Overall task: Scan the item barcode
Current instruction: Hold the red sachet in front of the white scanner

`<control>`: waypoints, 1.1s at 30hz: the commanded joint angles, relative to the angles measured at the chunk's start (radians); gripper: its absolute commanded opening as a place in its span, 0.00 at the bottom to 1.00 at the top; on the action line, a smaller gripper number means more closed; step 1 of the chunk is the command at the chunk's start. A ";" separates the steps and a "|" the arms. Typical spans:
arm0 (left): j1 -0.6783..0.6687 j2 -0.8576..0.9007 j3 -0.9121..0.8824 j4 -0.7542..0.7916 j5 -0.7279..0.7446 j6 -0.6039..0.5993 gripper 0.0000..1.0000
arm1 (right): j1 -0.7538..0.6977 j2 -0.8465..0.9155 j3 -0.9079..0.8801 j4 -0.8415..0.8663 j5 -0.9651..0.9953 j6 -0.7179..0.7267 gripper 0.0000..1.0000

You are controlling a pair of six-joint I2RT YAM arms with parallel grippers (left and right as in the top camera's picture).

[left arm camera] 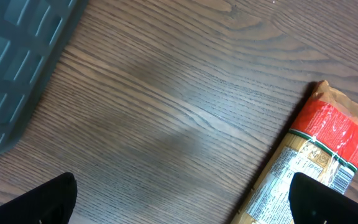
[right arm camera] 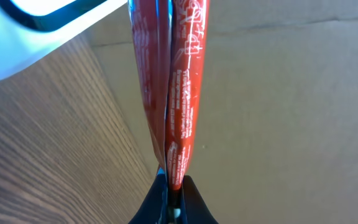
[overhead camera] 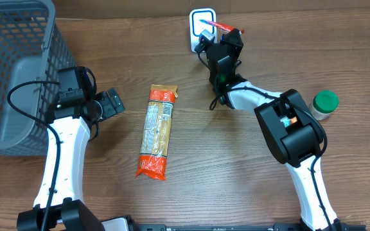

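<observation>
Overhead view: right claw clamped fully shut on a thin red sachet, with the sachet's free end poking out over the white scanner. Left claw spread wide and holding nothing, well away from the scanner, over by the grey basket. Flat on the table, nearer the left claw than the scanner — a long pasta packet, ungripped. Green-lidded jar well off to the other side of the scanner.

Left wrist view: both fingers wide apart over bare table, nothing between them. Pasta packet's red end and printed label off to one side, basket wall at the opposite corner.

Right wrist view: sachet pinched at its near end by the closed jaws, running edge-on away from the camera, its far end beside the scanner's dark rim — touching or not, cannot tell.

On progress, as a judgement: carrying looks done, with the sachet already presented at the scanner. Probably left to do: turn the barcode face toward the scanner and get a read. No barcode visible on the sachet, and no sign of a read either way.
</observation>
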 commanded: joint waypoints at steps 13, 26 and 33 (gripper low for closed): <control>-0.002 -0.017 0.006 0.000 -0.009 0.016 1.00 | -0.005 0.053 0.035 0.093 -0.003 -0.121 0.03; -0.002 -0.017 0.006 0.000 -0.009 0.016 1.00 | -0.011 0.074 0.081 0.045 -0.001 -0.084 0.03; -0.002 -0.017 0.006 0.000 -0.009 0.016 1.00 | -0.012 0.101 0.081 0.046 0.012 -0.086 0.03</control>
